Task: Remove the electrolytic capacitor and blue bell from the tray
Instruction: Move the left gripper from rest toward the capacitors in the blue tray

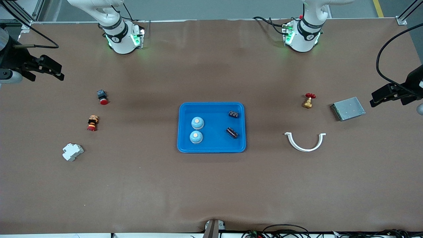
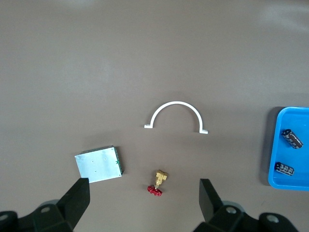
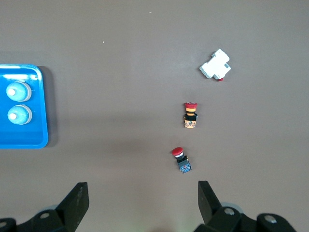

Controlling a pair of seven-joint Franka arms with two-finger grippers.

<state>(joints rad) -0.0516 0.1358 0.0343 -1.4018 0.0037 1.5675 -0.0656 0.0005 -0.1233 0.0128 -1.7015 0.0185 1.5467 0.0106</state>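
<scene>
Both end effectors, left (image 1: 375, 99) and right (image 1: 59, 73), hang wide open over the counter ends; approach a black cylindrical electrolytic capacitor (image 1: 231, 132) in the shallow bright blue plastic tray (image 1: 211, 148) from above, across its width.

Robotics lab, two bench-mounted arms, brown-covered table (image 1: 211, 185)

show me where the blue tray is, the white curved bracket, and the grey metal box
blue tray (image 1: 211, 147), front view, bare floor near its rim closest to the camera.
white curved bracket (image 1: 305, 148), front view, the lowest part of its arc.
grey metal box (image 1: 349, 108), front view, middle of its flat top.
</scene>
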